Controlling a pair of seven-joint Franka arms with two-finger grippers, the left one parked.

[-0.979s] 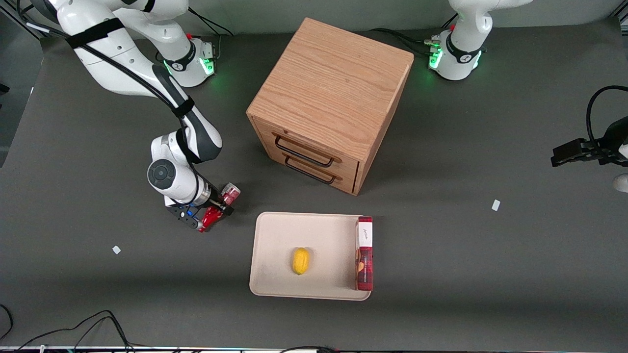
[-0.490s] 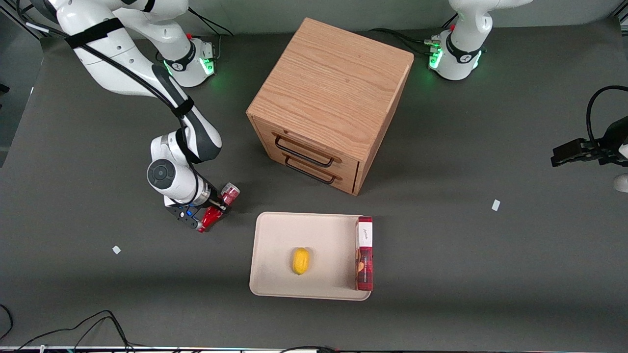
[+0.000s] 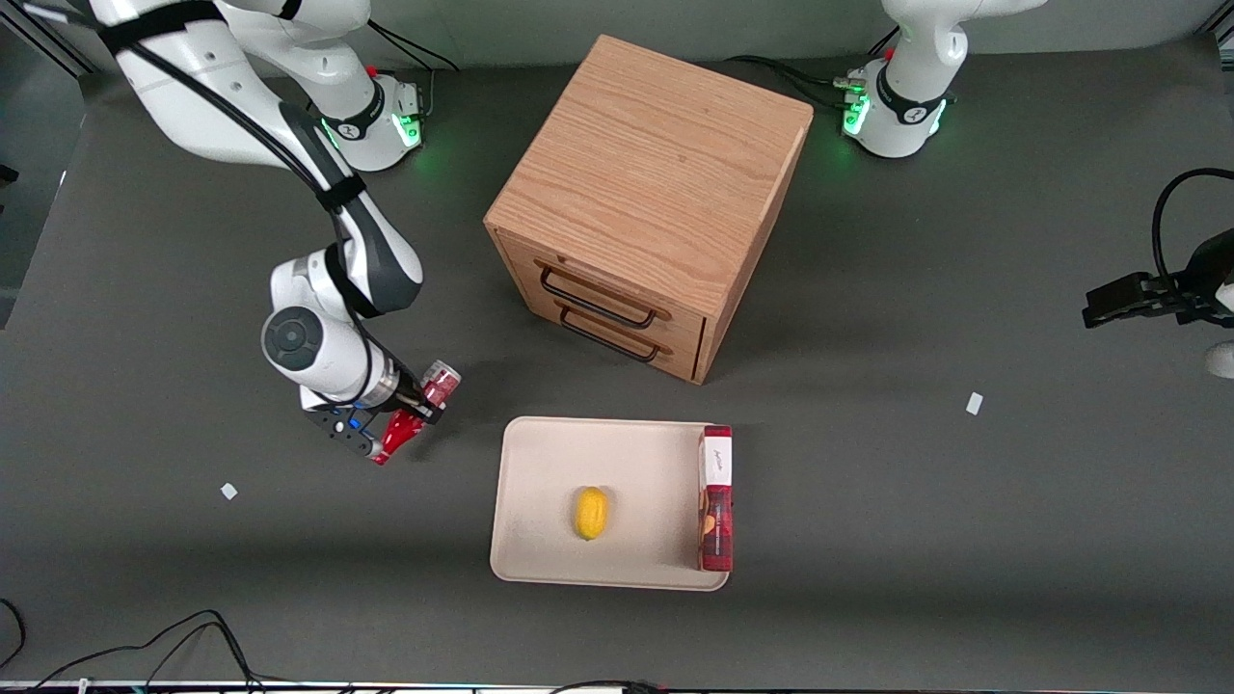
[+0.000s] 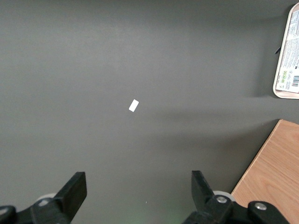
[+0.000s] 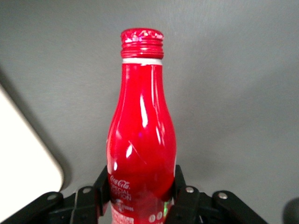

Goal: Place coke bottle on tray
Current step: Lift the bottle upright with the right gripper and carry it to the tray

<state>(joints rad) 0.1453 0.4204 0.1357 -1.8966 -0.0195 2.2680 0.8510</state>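
1. The gripper [image 3: 413,416] is clamped around the coke bottle [image 3: 416,413], holding it tilted above the table, near the tray [image 3: 540,463].
2. Grasp done; carrying it over the tray and setting it down remain.
3. A lemon [image 3: 591,513] already lies on the tray.

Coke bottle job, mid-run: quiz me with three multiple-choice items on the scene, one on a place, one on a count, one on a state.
1. Where is the coke bottle?
A. On the tray
B. In the gripper, beside the tray toward the working arm's end
C. On the cabinet

2. How many things lie on the tray?
A. None
B. Two
C. Four

3. What state are the wooden cabinet's drawers in?
A. Both shut
B. Upper one open
C. Both open

Answers:
1 B: the gripper clamps the bottle's lower body, off the tray.
2 B: a lemon and a long red box.
3 A: both fronts sit flush.
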